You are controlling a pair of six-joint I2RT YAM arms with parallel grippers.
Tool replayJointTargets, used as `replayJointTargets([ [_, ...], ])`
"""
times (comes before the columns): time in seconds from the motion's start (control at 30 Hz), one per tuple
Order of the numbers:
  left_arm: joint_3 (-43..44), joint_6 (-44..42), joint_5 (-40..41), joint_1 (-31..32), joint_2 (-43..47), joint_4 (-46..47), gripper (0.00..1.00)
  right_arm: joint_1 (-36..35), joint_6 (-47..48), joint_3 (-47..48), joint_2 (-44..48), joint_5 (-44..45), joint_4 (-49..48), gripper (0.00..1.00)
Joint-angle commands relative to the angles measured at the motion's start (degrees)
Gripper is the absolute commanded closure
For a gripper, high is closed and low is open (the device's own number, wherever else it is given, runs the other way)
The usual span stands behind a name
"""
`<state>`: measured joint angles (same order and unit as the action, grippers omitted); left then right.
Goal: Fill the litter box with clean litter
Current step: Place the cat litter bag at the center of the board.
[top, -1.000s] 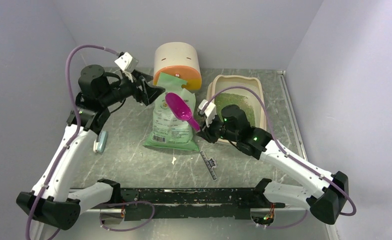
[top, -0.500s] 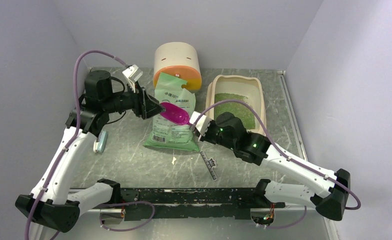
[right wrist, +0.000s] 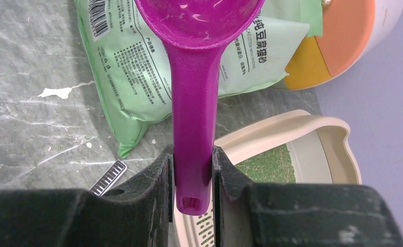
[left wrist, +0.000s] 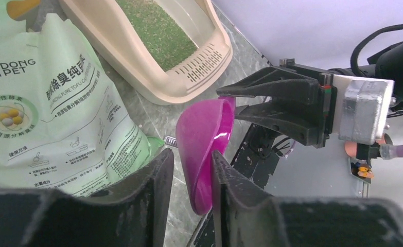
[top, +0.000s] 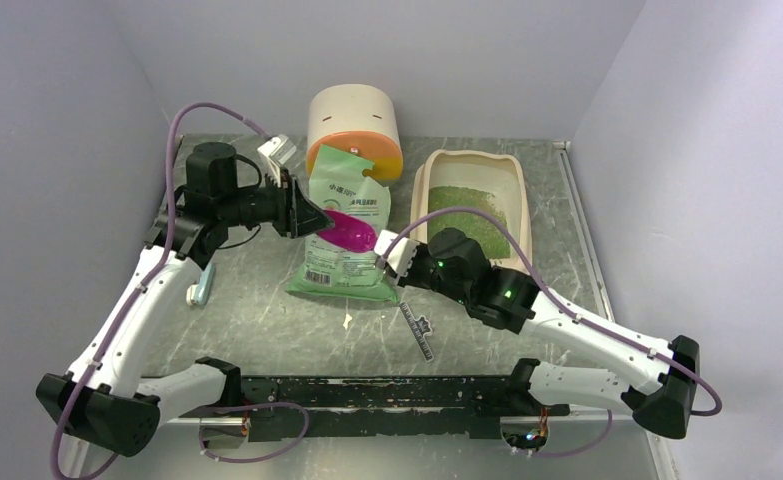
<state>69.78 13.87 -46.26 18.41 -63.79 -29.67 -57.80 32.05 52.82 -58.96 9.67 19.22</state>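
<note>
The beige litter box (top: pixel 472 156) stands at the back right, with light-green clean litter (top: pixel 467 215) in it. It also shows in the left wrist view (left wrist: pixel 137 67) and the right wrist view (right wrist: pixel 271 131). My right gripper (top: pixel 394 262) (right wrist: pixel 192 152) is shut on the handle of the magenta scoop (top: pixel 347 233) (right wrist: pixel 194 77) and holds it above the green printed bag (top: pixel 345 265). My left gripper (top: pixel 312 217) (left wrist: pixel 191 154) is open with the scoop's bowl (left wrist: pixel 204 139) between its fingers. The bowl touches one finger, with a gap to the other. The bowl looks empty.
The round beige-and-orange drawer unit (top: pixel 352 120) stands behind the bag. A small pale-blue object (top: pixel 200 283) lies at the left. A black slotted strip (top: pixel 419 332) and a white scrap (top: pixel 348 320) lie in front of the bag. Walls close in on three sides.
My left gripper has moved down, to the scoop. My right gripper has turned the scoop almost in place above the bag, and its bowl now sits between the left fingers.
</note>
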Motion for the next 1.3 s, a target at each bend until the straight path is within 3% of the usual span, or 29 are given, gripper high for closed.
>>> replayJointTargets([
  [0.0, -0.44, 0.58, 2.91, 1.6, -0.88, 0.41, 0.64, -0.62, 0.47, 1.19, 0.6, 0.54, -3.4, 1.0],
  [0.13, -1.31, -1.57, 3.84, 2.45, -0.78, -0.13, 0.85, -0.71, -0.47, 0.94, 1.78, -0.22, -5.76, 0.99],
  [0.2, -2.87, -1.56, 4.52, 2.5, 0.36, 1.63, 0.94, -0.67, -1.58, 0.44, 3.43, -1.11, -7.66, 0.87],
  [0.37, -8.14, 1.87, 6.5, 2.42, 4.79, 8.97, 0.95, -0.67, -7.92, -3.5, 10.2, -0.95, -15.48, 0.32],
  [0.5, -11.11, 4.57, 10.03, 1.65, 7.1, 12.38, 0.95, -0.46, -17.86, -5.56, 14.3, 5.83, -20.89, 0.18],
  [0.63, -14.39, 8.26, 8.71, -2.82, 8.93, 17.1, 0.95, 3.96, -30.22, -0.77, 12.16, 7.7, -15.57, 0.07],
  [0.73, -17.84, 12.51, 7.48, -6.61, 10.31, 21.2, 0.95, 20.49, -43.88, 5.39, 7.34, -5.95, -8.18, 0.04],
  [0.8, -20.2, 15.9, 6.95, -8.52, 11.16, 24.17, 0.95, 34.23, -53.42, 6.74, 4.02, -24.28, -5.78, 0.02],
  [0.9, -23.48, 21.77, 5.97, -9.44, 12.49, 30.79, 0.95, 46.61, -66.11, 2.82, 2.14, -48.51, -14.11, 0.0],
  [0.97, -25.43, 25.82, 4.69, -9.47, 13.3, 34.97, 0.95, 47.76, -72.18, 0.03, 1.74, -56.48, -19.43, 0.0],
  [1.17, -30.99, 35.74, 0.45, -9.45, 14.81, 46.19, 0.95, 47.4, -92.15, -11.22, 1.67, -66.98, -46.35, 0.0],
  [1.27, -31.87, 37.4, -0.24, -9.41, 15.33, 47.81, 0.95, 45.99, -93.75, -11.26, 1.02, -68.35, -48.88, 0.02],
])
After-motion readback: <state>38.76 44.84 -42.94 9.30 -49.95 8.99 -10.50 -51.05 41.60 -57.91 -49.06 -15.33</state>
